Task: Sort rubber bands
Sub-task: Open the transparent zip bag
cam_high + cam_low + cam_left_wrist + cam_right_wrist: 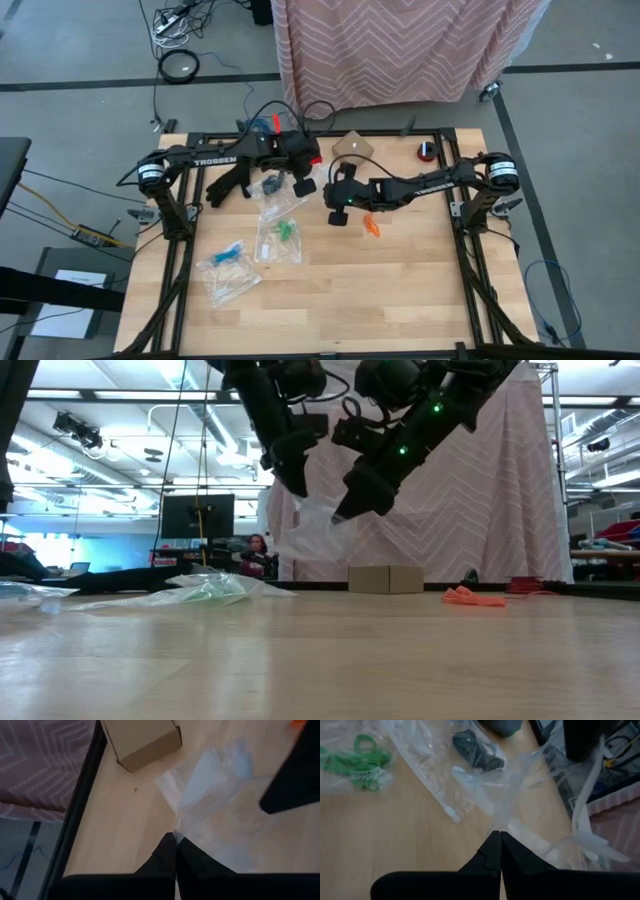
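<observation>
A clear zip bag (318,528) hangs above the table, held between my two grippers. My left gripper (175,839) (298,488) is shut on it beside my right gripper (499,835) (342,512), also shut on it. Black rubber bands (475,752) (272,184) lie in clear plastic just left of the held bag; whether that is the same bag I cannot tell. Green rubber bands (357,757) (284,230) and blue ones (229,254) lie in two other bags flat on the table. Orange rubber bands (372,226) (472,597) lie loose on the wood. My left gripper pinches an edge of the clear bag (181,826) between its two fingers, slanting down from the table's left. The plastic spreads away from the fingertips, lifted off the wood there. My right gripper pinches a bunched part of the clear bag (504,821) between its two fingers, slanting down from the table's right. Plastic fans out from the fingertips toward my left gripper; a pale strip of it (584,805) hangs slack.
A small cardboard box (352,147) (145,740) stands near the far edge, a red tape roll (427,151) at the far right. The near half of the table (400,300) is bare wood except for the bag of blue rubber bands at its left. A pink curtain (400,50) hangs beyond the far edge.
</observation>
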